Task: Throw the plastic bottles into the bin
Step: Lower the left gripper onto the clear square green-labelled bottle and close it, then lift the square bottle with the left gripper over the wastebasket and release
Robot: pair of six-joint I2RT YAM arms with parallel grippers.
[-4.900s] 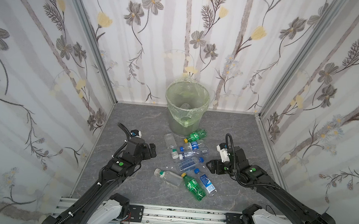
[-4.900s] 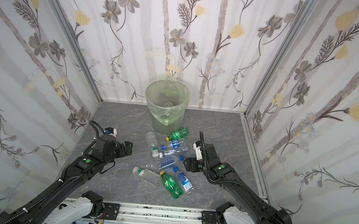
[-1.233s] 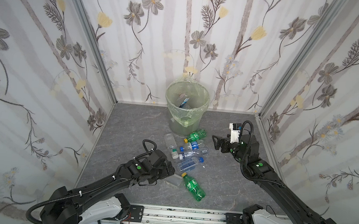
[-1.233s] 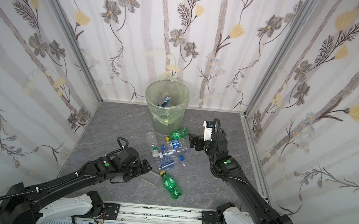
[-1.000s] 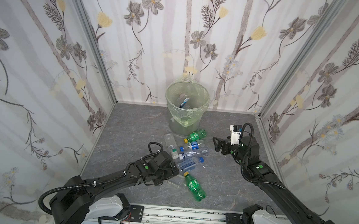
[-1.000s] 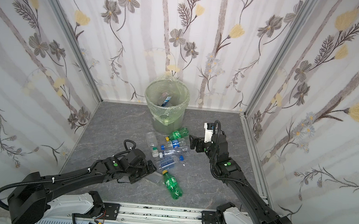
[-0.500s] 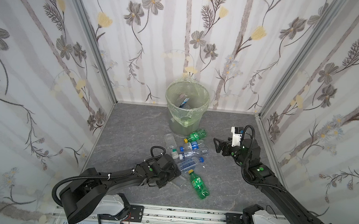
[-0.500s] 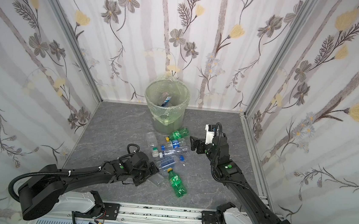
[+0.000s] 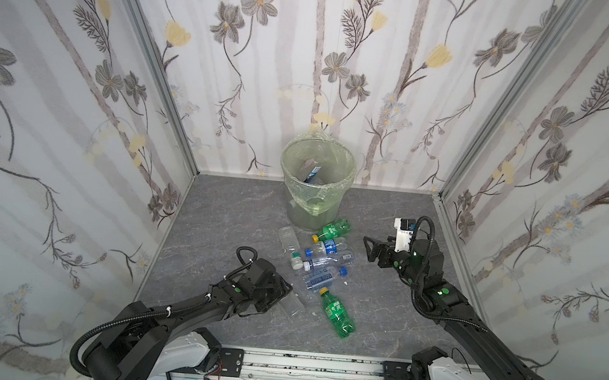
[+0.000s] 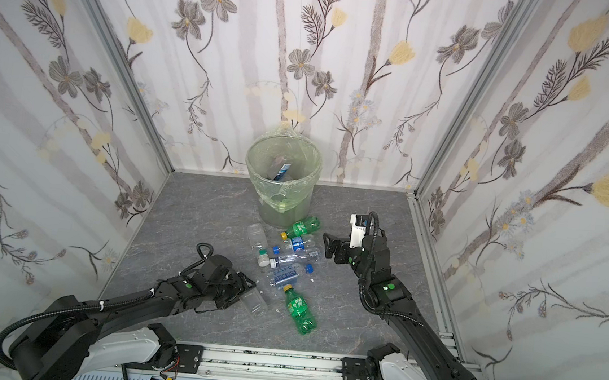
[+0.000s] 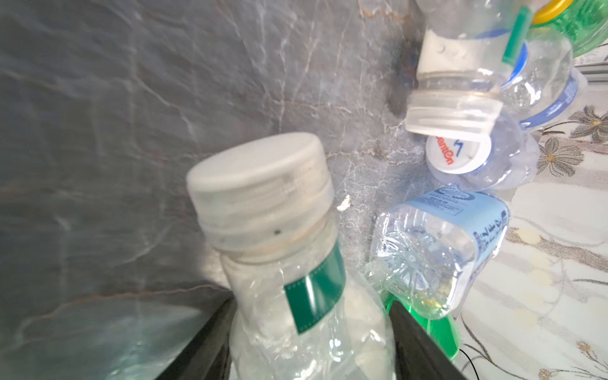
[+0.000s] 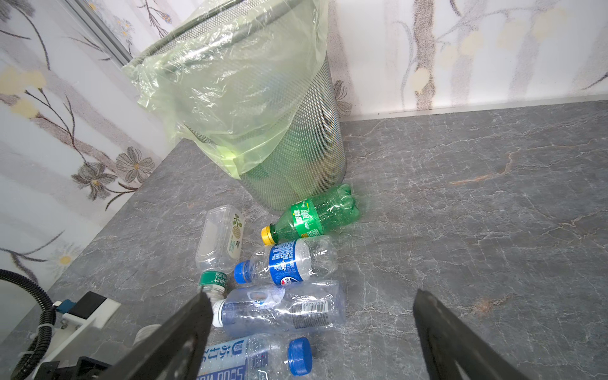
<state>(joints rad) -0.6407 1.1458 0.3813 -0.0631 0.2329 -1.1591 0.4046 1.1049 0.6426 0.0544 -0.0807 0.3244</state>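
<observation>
1. Progress: the bin (image 9: 306,217) stands on the counter (image 9: 225,221) against the back wall; inside it a blue-labelled bottle (image 9: 314,171) leans on the green liner (image 9: 317,199); other shapes lie beneath it, too dim to count; judged a start made, most of the work ahead.
2. Left to do: seven plastic bottles (image 9: 326,262) lie on the counter, none upright; five are clustered just in front of the bin; one green bottle (image 9: 331,230) lies close by the bin's base; a second green one (image 9: 335,312) lies apart, nearer the rail.
3. Left gripper (image 9: 282,297): low at the counter, on the near left of the cluster; the jaws are drawn in against both sides of a clear bottle (image 11: 296,312) with a white cap and a green neck band; the bottle's base sticks out past the jaws in both top views; whether it is off the counter I cannot tell.
4. Right gripper (image 9: 366,248): jaws spread wide, nothing between them; it hangs above the counter just right of the cluster, facing the pile and the bin; touching nothing.
</observation>
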